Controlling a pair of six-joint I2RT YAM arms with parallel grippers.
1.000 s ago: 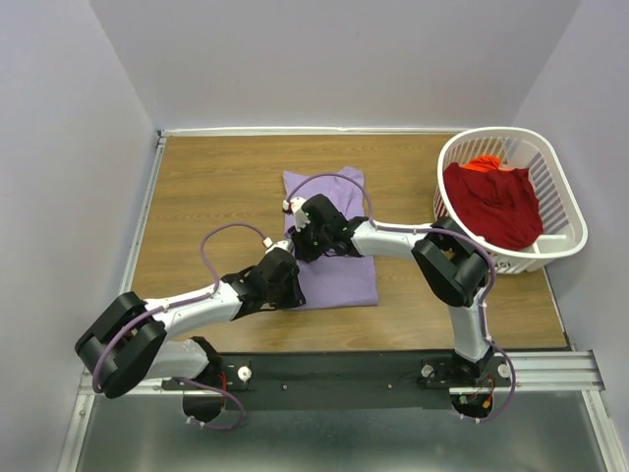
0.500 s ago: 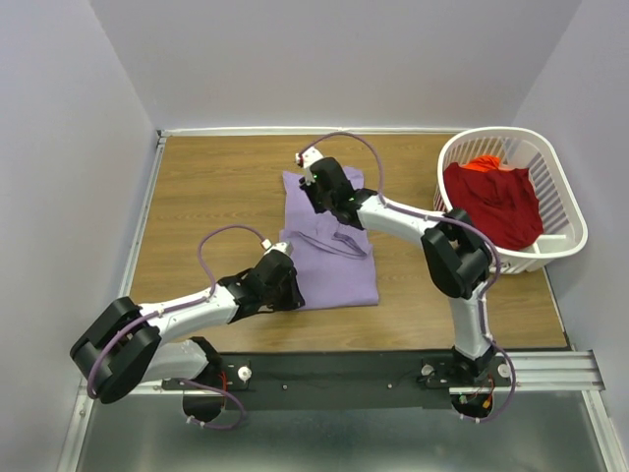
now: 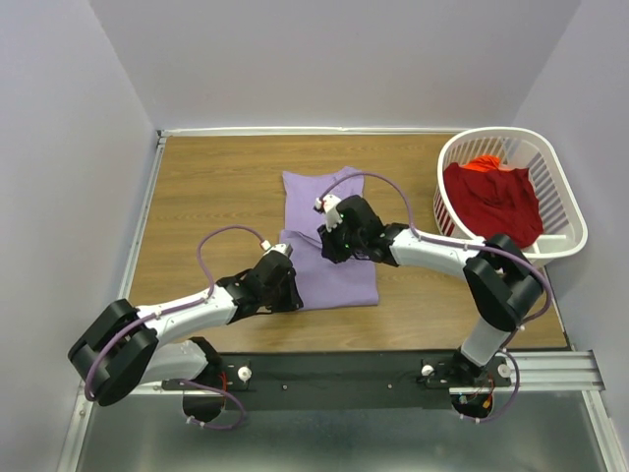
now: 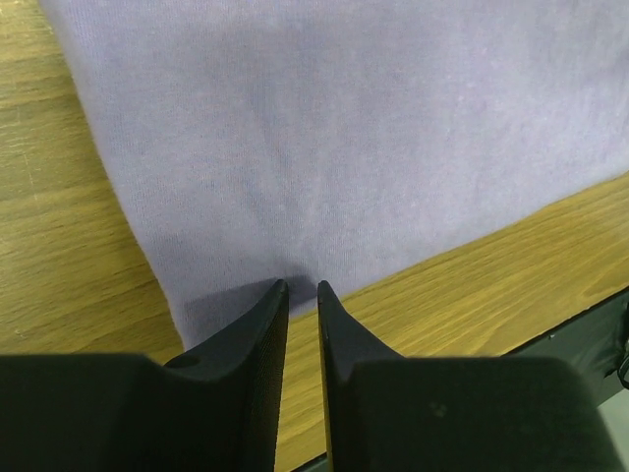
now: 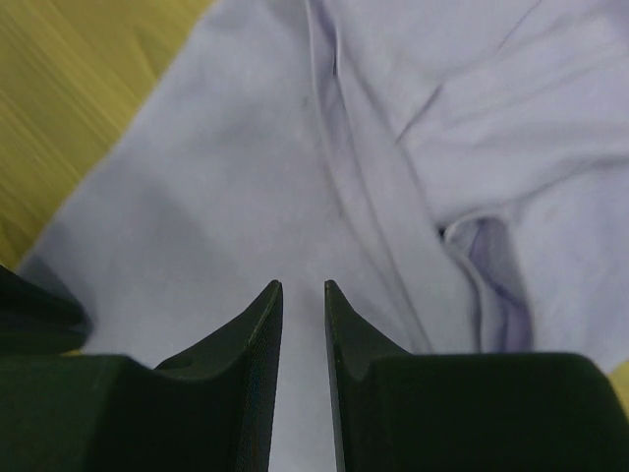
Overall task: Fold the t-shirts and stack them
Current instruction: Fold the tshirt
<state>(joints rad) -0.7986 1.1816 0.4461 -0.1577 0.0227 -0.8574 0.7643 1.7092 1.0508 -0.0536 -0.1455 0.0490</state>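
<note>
**foldbot_fan:** Where's this at? The left gripper [image 4: 300,285] looks nearly closed but empty, just over the near hem of the lavender t-shirt [image 4: 373,128], since the cloth lies flat under the tips. The right gripper [image 5: 303,285] is drawn nearly together too, just a slit. There's nothing in it as far as I can see, and it hangs over the middle of the same shirt.

**yam_tinkerer:** Reads like mid-fold to me. I'd close the left jaws on the hem first, then stay low and carry the hem straight ahead of the jaws, over the flat panel, so the crease lands square. There's a seam ridge and a tucked sleeve just ahead and right of the right tips. Dragging across those would probably bunch it.

**foldbot_fan:** Any room to move?

**yam_tinkerer:** There's bare table [image 4: 49,246] left of the left jaws. The table's near edge is close on their right, so I wouldn't pull back. Well away from both sets of jaws, the red t-shirt [image 3: 496,202] sits crumpled in the basket [image 3: 565,211], not yet folded.
</note>
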